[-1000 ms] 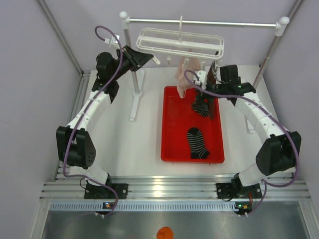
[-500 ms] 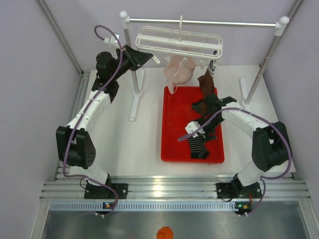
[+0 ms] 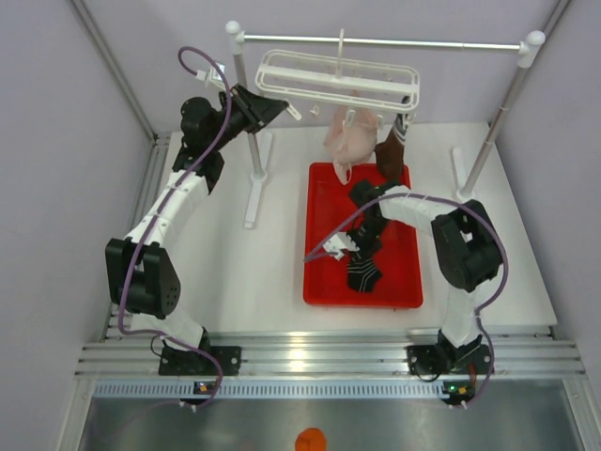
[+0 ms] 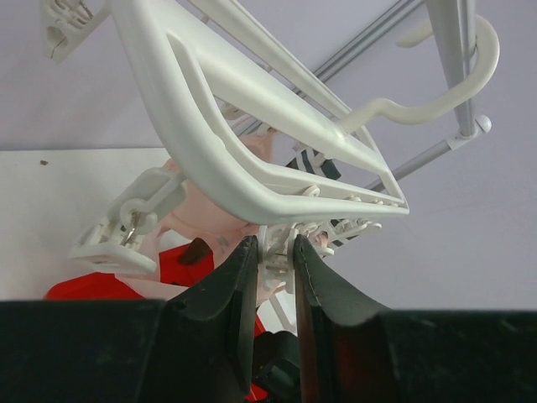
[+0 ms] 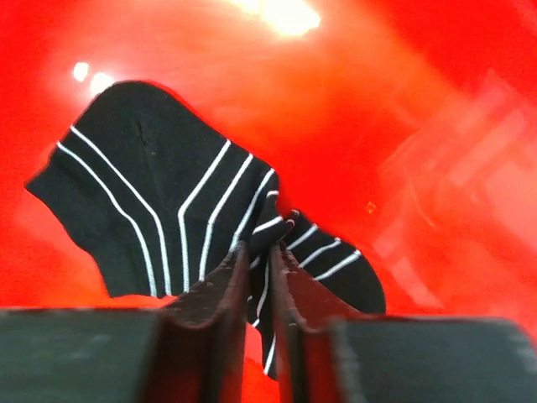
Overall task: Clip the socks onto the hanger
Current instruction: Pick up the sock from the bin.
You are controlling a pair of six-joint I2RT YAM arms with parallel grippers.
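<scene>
Hanger [image 3: 338,80] at 12 o'clock of the table [image 3: 254,272], hooked on the crossbar [image 3: 451,44] of the stand [image 3: 254,197]. Left gripper [image 4: 273,242] up at the rack's 9 o'clock end, fingers set narrow and pinching a white peg [image 4: 275,253] under the frame. Pink fabric [image 3: 349,139] dangling below the rack's middle; just at its 3 o'clock side, one dark brown sock [image 3: 390,162] hanging cuff-up from the rack's 3 o'clock end, toe over the 12 o'clock rim of the red tray [image 3: 324,282]. Right gripper [image 5: 260,248] down inside the tray, slightly toward 6 o'clock of its centre, fingers squeezed nearly together on a raised fold of a black sock [image 5: 159,201] with thin white stripes. Rest of that sock flat on the tray floor, spreading toward 10 o'clock and 4 o'clock of the fingertips in the wrist view. Tray floor under the right arm hidden from above.
</scene>
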